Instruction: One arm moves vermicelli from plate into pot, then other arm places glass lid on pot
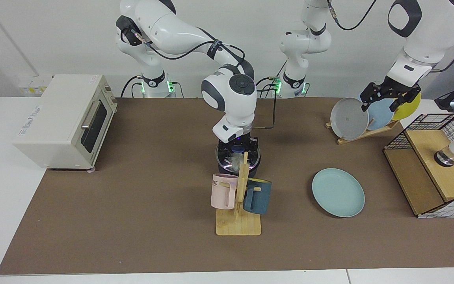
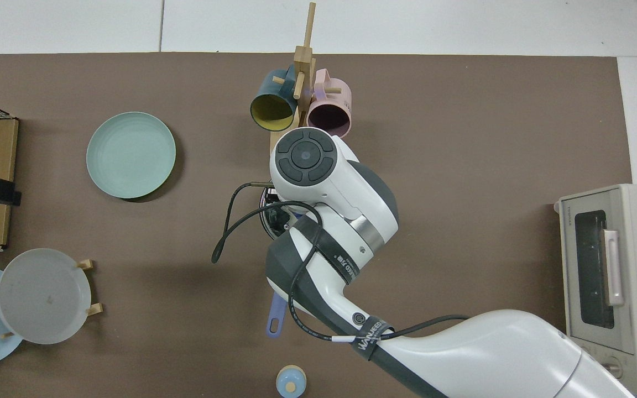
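The dark pot (image 1: 237, 169) stands mid-table behind the mug stand; its blue-purple handle (image 2: 275, 319) shows in the top view. The glass lid (image 1: 227, 159) lies on the pot's rim. My right gripper (image 1: 237, 147) reaches straight down and is shut on the lid's blue knob. Whitish vermicelli (image 1: 235, 160) shows through the glass inside the pot. The pale teal plate (image 1: 338, 192) (image 2: 130, 155) lies bare to the right of the pot in the facing view. My left gripper (image 1: 384, 98) waits open, high over the plate rack, holding nothing. In the top view the right arm hides the lid and most of the pot.
A wooden mug stand (image 1: 238, 221) with a pink mug (image 1: 224, 191) and a blue mug (image 1: 257, 196) is just in front of the pot. A toaster oven (image 1: 65, 118), a rack of plates (image 1: 349, 118) and a wire-and-wood box (image 1: 432, 169) line the sides. A small blue round object (image 2: 291, 381) lies beyond the handle.
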Robot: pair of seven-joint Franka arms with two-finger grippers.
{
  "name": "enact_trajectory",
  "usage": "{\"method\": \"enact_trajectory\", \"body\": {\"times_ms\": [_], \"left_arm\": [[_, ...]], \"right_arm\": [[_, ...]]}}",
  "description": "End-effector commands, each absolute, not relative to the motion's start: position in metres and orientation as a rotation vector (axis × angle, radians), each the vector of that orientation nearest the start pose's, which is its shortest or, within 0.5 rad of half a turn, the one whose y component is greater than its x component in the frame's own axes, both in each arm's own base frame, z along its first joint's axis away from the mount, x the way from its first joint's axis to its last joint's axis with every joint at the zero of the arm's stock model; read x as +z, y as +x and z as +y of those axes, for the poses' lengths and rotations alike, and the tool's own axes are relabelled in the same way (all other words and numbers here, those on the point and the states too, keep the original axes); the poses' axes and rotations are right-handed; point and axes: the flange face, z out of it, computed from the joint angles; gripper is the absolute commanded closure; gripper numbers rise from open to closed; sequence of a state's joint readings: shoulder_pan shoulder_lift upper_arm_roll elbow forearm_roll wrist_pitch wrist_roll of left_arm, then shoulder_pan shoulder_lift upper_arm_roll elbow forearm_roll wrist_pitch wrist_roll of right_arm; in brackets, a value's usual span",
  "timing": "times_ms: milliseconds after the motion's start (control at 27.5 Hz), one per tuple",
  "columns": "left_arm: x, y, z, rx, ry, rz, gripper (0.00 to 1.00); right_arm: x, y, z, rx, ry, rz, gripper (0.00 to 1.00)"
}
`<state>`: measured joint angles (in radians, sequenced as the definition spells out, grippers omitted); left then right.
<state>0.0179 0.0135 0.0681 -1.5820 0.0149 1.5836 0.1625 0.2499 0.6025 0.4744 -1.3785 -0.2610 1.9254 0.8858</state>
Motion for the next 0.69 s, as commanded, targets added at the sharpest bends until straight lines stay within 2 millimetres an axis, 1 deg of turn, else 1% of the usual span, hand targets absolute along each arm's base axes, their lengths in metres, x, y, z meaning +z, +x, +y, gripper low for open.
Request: {"method": "enact_trajectory", "body": {"times_ms": [0,109,291,436,654], "left_arm": [[0.6138,0.5514,0.0482,0.01,-3.111,0.123,0.0],[0.6139,0.5516,0.0482,0.008,-3.111,0.123,0.0],[0.6138,0.5514,0.0482,0.01,-3.111,0.123,0.0],[0.6139,0.5516,0.0482,0.008,-3.111,0.123,0.0],[0.6138,0.5514,0.0482,0.01,-3.111,0.123,0.0]], "right_arm": [[0.3918,0.5883,0.4159,-0.023,-3.108,0.238,1.0],[0.39,0.5842,0.4224,-0.022,-3.107,0.235,1.0],[0.3881,0.5838,0.4232,-0.027,-3.104,0.239,1.0],[0.3839,0.5842,0.4203,-0.043,-3.125,0.226,1.0],[0.3847,0.5895,0.4132,-0.081,-3.143,0.224,1.0]]}}
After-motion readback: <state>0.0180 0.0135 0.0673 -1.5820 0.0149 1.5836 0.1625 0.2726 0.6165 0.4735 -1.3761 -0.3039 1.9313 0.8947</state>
